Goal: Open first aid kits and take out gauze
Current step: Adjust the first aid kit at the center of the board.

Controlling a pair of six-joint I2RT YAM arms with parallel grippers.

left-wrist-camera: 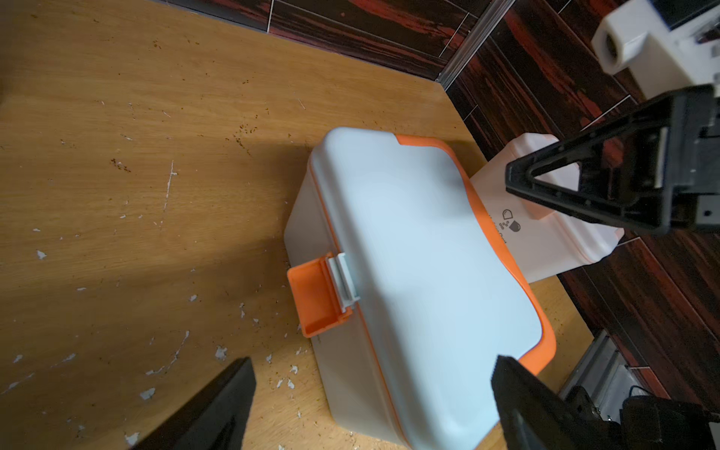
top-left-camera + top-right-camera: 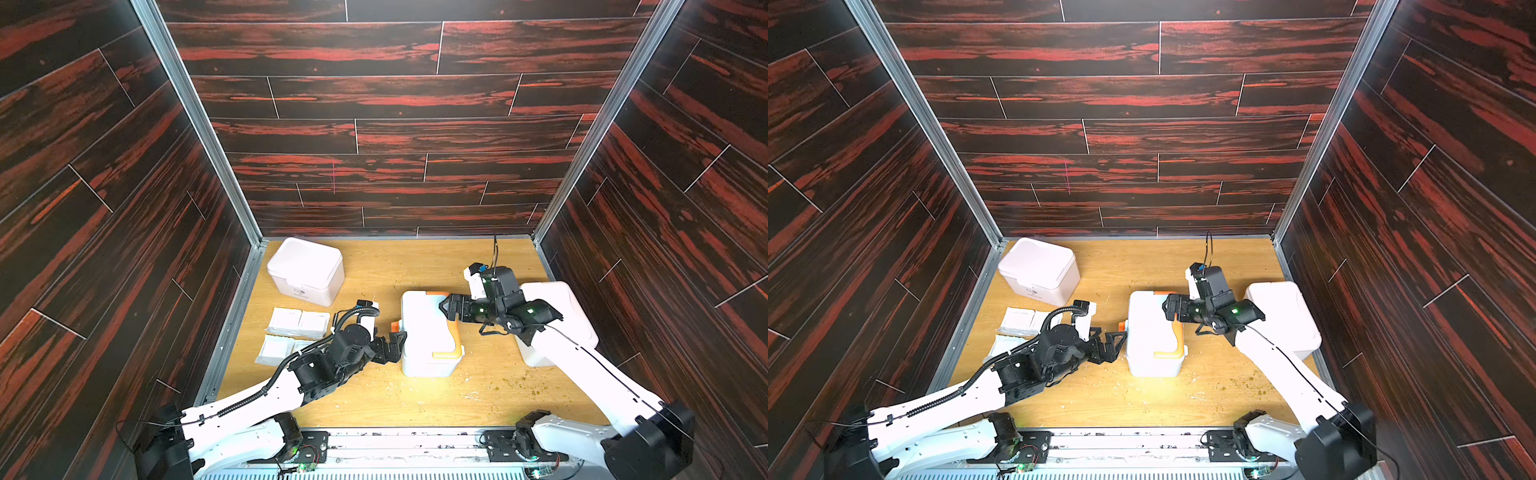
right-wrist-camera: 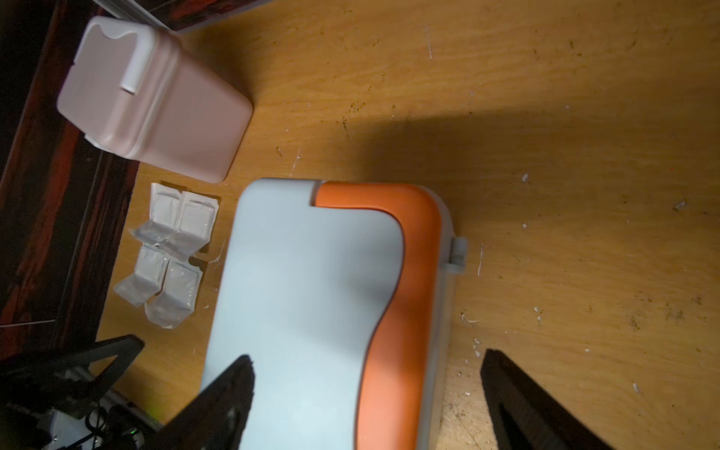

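Orange-trimmed kit point(image 2: 430, 332) is sitting lid-up, centre of the tabletop point(image 2: 374, 399). The left end effector point(image 2: 397, 345) is hovering released by the latch point(image 1: 315, 298), likely to flip it. The right end effector point(image 2: 448, 309) (also spread, empty) is straddling the lid's orange edge, probably to brace it, and the gauze point(image 2: 297, 322) is lying at frame left.

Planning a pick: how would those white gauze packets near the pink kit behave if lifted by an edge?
The gauze packets look thin with crinkled film edges, so one would probably droop. They seem light, likely sliding on the smooth wooden table if nudged. They lie touching, so a neighbour may drag along.
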